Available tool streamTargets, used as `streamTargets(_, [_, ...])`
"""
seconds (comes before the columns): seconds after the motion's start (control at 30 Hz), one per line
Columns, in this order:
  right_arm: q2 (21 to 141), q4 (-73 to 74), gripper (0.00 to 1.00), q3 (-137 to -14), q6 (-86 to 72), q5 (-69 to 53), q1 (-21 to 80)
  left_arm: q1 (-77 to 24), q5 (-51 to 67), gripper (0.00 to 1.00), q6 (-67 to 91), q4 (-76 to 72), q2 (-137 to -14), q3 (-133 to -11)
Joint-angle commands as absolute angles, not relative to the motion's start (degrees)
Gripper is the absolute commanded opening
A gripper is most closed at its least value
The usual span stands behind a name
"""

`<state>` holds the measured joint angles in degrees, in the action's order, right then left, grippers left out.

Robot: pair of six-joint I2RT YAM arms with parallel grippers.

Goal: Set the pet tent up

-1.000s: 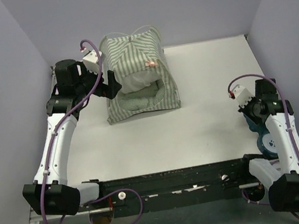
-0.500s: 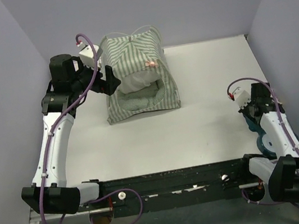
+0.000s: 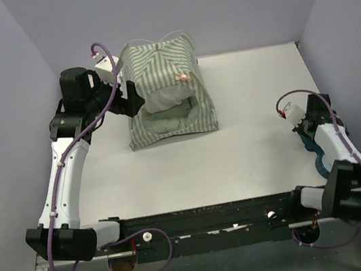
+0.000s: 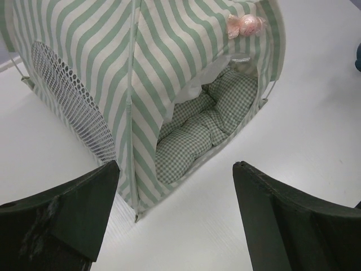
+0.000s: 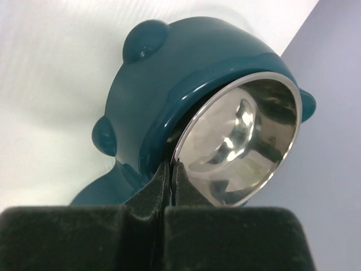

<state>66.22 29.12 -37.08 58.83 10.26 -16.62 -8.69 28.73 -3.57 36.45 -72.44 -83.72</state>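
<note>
Well, left gripper (image 4: 176, 169) gapes beside pet tent (image 4: 163, 51) — right gripper (image 5: 171, 167) pinched together.

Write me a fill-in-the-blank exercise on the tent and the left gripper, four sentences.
1. The tent has white and ___ stripes.
2. The checked cushion lies ___ the tent.
3. The left gripper, facing the tent's entrance, is ___.
4. The tag above the entrance is ___.

Missing words: green; inside; open; pink
</note>
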Motion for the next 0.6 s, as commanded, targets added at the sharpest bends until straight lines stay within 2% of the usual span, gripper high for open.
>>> streamTargets(0.0, [78.7,21.8,0.01,-42.0,63.5,6.2,-17.1,-8.4,27.1,0.99,-2.8,36.4,-72.1,-83.5])
streamTargets(0.17, [89.4,26.6,0.01,-55.2,60.3,7.7,-17.3,-8.4,25.5,0.99,-4.0,38.0,-72.6,-84.8])
streamTargets(0.2, [90.1,28.4,0.07,-57.0,59.7,7.4,-17.7,-8.4,25.2,0.99,-4.4,38.2,-72.4,-85.1])
streamTargets(0.33, [88.3,33.4,0.55,-59.4,58.4,4.1,-18.7,-8.4,24.7,0.99,-4.9,38.2,-72.1,-85.3])
streamTargets(0.37, [87.3,34.9,0.62,-59.7,58.4,3.0,-18.7,-8.4,24.5,0.99,-4.9,38.4,-72.2,-85.4])
streamTargets(0.43, [85.5,38.0,0.69,-61.0,57.5,0.5,-18.7,-8.4,24.3,0.99,-4.8,38.7,-72.2,-85.8])
streamTargets(0.57, [83.2,44.4,0.74,-66.1,54.6,-4.4,-18.7,-8.4,23.7,0.99,-4.8,39.0,-71.8,-86.3])
